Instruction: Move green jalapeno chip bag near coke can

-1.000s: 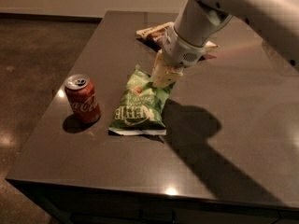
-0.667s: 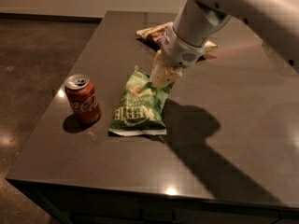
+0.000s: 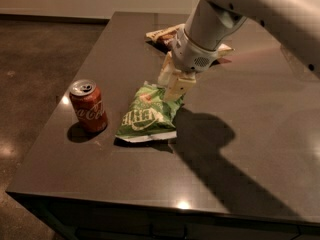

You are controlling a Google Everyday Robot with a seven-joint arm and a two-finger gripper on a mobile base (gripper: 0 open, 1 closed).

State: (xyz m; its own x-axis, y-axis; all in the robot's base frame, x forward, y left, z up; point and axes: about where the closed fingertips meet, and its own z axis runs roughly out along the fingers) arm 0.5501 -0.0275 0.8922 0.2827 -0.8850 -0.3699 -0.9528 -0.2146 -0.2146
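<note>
The green jalapeno chip bag (image 3: 147, 115) lies flat on the dark table (image 3: 250, 149), its white sealed edge toward the front. The red coke can (image 3: 88, 106) stands upright just left of the bag, a small gap between them. My gripper (image 3: 171, 82) hangs from the white arm right at the bag's far top corner. Its two cream fingers (image 3: 179, 87) stand wide apart over that corner, and the bag rests on the table under its own weight.
A brown-and-cream chip bag (image 3: 162, 34) lies at the back of the table, partly behind my arm. The table's left edge runs close by the can, and the front edge (image 3: 150, 206) is near the camera. The arm casts a wide shadow to the right of the green bag.
The arm has shifted slightly. The gripper's fingers now show a gap at the bag's top corner. The bag's far end has sunk lower, and the can stays in place.
</note>
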